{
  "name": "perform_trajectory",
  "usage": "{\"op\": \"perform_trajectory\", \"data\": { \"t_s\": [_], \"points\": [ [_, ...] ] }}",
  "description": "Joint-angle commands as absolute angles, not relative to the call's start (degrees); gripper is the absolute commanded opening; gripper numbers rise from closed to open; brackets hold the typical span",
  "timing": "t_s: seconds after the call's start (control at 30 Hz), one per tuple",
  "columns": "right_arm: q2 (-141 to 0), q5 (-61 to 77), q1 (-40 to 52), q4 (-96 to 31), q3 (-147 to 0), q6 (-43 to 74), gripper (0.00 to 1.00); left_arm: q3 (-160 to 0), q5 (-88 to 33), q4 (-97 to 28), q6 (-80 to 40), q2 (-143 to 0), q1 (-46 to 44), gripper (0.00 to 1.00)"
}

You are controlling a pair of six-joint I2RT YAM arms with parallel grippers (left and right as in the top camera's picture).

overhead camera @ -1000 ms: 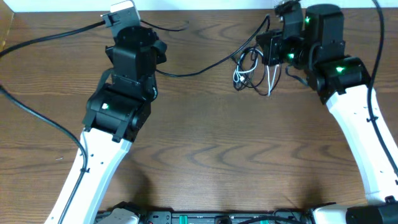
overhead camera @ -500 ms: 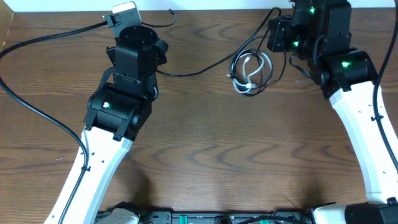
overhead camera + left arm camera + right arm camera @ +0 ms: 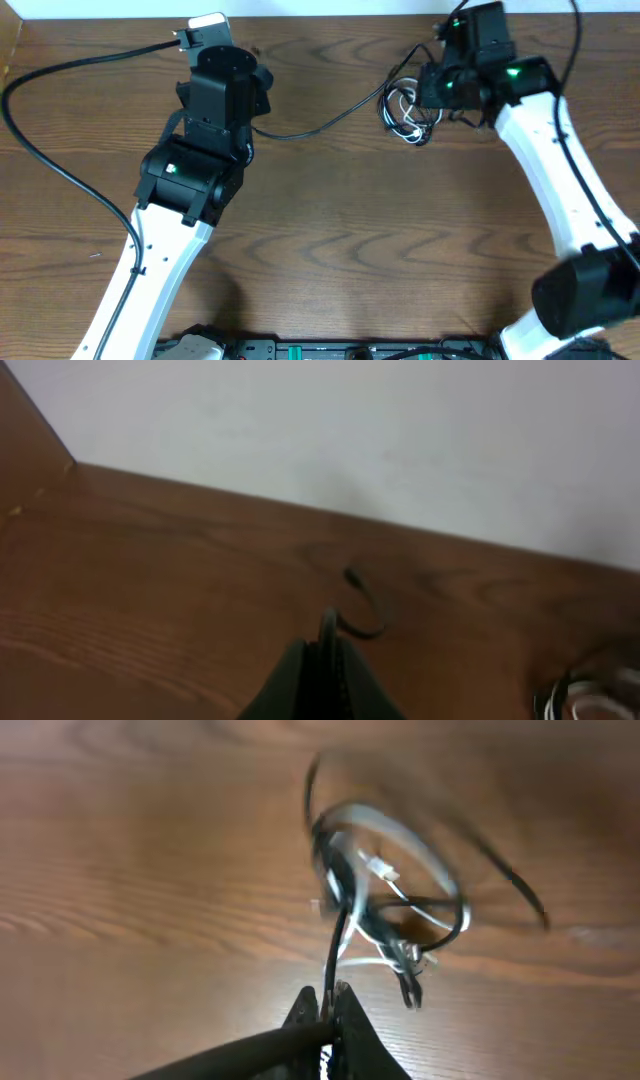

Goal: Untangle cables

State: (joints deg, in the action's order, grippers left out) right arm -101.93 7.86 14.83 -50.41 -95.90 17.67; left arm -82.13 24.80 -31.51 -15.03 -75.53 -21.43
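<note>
Right end effector [image 3: 328,1008]: fingers pressed together on a strand of the thin black cord [image 3: 340,935], which rises from the tips straight into the looped tangle [image 3: 385,905] just beyond them. The thin white cord [image 3: 372,818] is wound through the same loops, small plug ends hanging among them. Whether the tangle rests on the brown wood-grain worktop [image 3: 330,230] or hangs clear of it cannot be told.

From overhead, the tangle appears toward the far right of the worktop, on the side of the right tips that faces the left arm; the right arm is much the nearer. One black strand leaves the tangle with its long axis running across the worktop to the left arm. The left end effector [image 3: 322,660] is likewise closed, a short curl of black cord poking past its tips.

Separation probably turns on pulling along that strand.

Against a second ago, the right wrist has swung round, the loops have drawn into a tighter clump, and the strand still curves.
</note>
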Motion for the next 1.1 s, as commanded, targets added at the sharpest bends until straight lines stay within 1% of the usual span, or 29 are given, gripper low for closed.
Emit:
{"op": "perform_trajectory", "data": {
  "t_s": [0.0,0.13,0.27,0.43,0.57,0.6,0.63,0.67,0.7,0.77,0.8,0.87,0.9,0.93,0.97,1.0,1.07],
  "points": [
    [-102.4,9.6,15.5,-50.9,-96.1,18.2,0.01,-82.7,23.1,-34.6,-15.2,-75.7,-21.2,0.08],
    [-103.3,9.6,16.6,-51.0,-96.1,17.7,0.01,-82.7,23.1,-41.0,-15.9,-75.9,-20.7,0.08],
    [-104.3,9.6,18.3,-51.4,-96.1,17.1,0.01,-82.7,22.4,-48.7,-20.7,-77.2,-18.4,0.08],
    [-107.1,9.5,20.6,-52.1,-95.8,15.7,0.01,-82.6,17.7,-51.2,-20.7,-79.0,-16.9,0.08],
    [-109.7,9.5,23.4,-53.2,-95.8,14.7,0.01,-82.6,16.9,-51.2,-20.7,-81.1,-16.9,0.09],
    [-110.3,9.6,24.1,-53.3,-95.8,14.1,0.01,-82.6,17.0,-51.2,-20.7,-81.5,-16.9,0.14],
    [-111.1,9.5,24.9,-53.4,-95.8,14.0,0.01,-82.6,17.0,-51.1,-20.7,-82.0,-16.9,0.22],
    [-111.9,9.6,25.8,-53.5,-95.8,13.8,0.01,-82.6,17.0,-50.9,-20.7,-82.4,-16.9,0.28],
    [-112.9,9.6,26.7,-53.6,-95.8,12.8,0.07,-82.6,17.0,-50.6,-20.7,-82.7,-16.9,0.45],
    [-113.9,9.6,28.1,-54.4,-95.8,10.9,0.37,-82.6,17.0,-50.0,-20.7,-82.8,-16.9,0.68],
    [-114.2,9.6,28.6,-54.7,-95.8,9.7,0.55,-82.6,17.0,-49.6,-20.7,-82.8,-16.9,0.72],
    [-114.2,9.6,29.4,-55.3,-95.8,7.4,0.72,-82.6,17.0,-48.7,-20.7,-82.8,-16.9,0.82],
    [-114.2,9.6,29.6,-55.4,-95.8,6.9,0.76,-82.6,17.0,-48.2,-20.7,-82.8,-16.9,0.84],
    [-114.1,9.7,29.8,-55.4,-95.8,6.6,0.84,-82.6,17.0,-47.1,-20.7,-82.8,-16.9,0.89],
    [-114.1,9.9,29.8,-55.4,-95.9,6.6,0.87,-82.6,17.0,-46.7,-20.7,-82.8,-16.9,0.90],
    [-114.1,10.1,29.6,-55.4,-96.1,6.6,0.93,-82.6,16.9,-46.3,-20.7,-82.8,-16.9,0.91],
    [-114.1,10.7,29.0,-55.6,-96.7,6.6,0.98,-82.6,15.6,-45.7,-20.6,-83.0,-16.9,0.93]
  ]
}}
